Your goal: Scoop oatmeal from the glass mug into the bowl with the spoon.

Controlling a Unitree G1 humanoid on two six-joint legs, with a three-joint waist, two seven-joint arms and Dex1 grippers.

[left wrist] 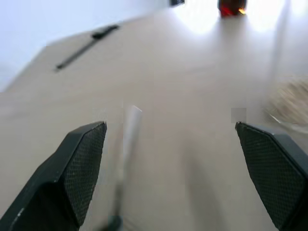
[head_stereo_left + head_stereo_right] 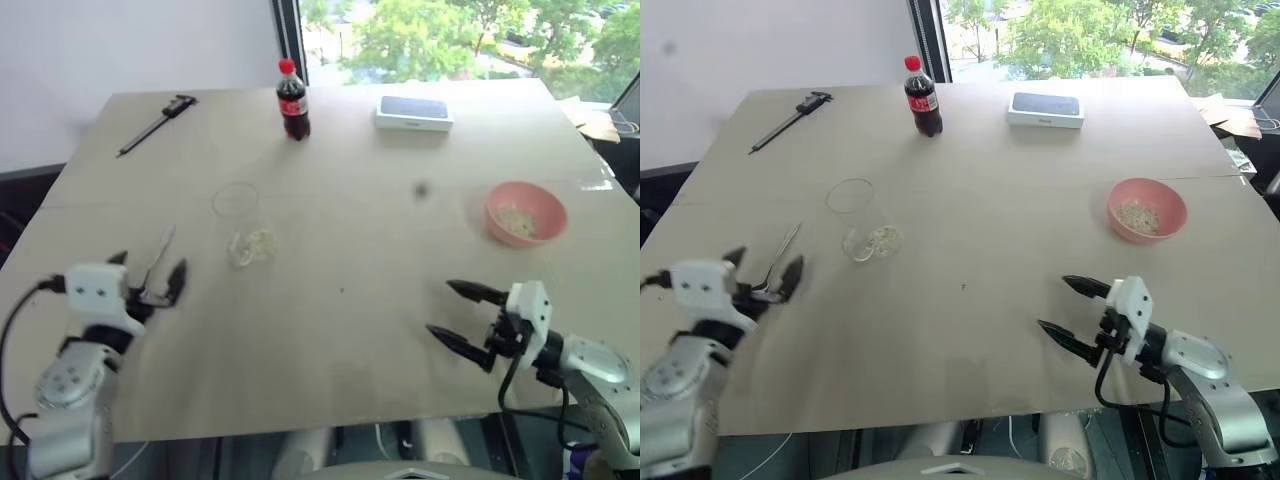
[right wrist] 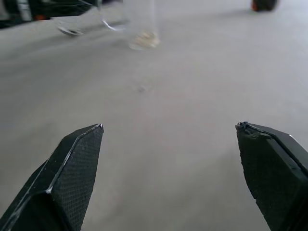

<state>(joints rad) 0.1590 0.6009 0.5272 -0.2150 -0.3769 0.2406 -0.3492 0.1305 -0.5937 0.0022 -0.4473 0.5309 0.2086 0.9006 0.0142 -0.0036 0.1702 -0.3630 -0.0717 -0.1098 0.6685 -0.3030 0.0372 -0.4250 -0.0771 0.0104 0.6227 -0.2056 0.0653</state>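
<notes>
Steel spoon (image 2: 778,262) lies flat between the wide-open, empty left gripper (image 2: 762,276). Best pinch the thin handle squarely. Right gripper (image 2: 1068,310) gapes empty too.

The table (image 2: 970,330) was a pale beige, plain and unpatterned. The bowl (image 2: 1147,208) was salmon pink, and the oatmeal (image 2: 1137,215) in it pale cream. The glass mug (image 2: 862,222) was clear, with a pale flaky heap at its bottom. The spoon (image 2: 780,257) was shiny silver. The cola bottle (image 2: 921,97) was dark brown with a red cap and red label. The caliper (image 2: 788,116) was dark, perhaps black. The box (image 2: 1045,109) was white with a dark top. Both grippers (image 2: 1070,308) had black fingers (image 1: 82,159) with a fine mesh texture.
</notes>
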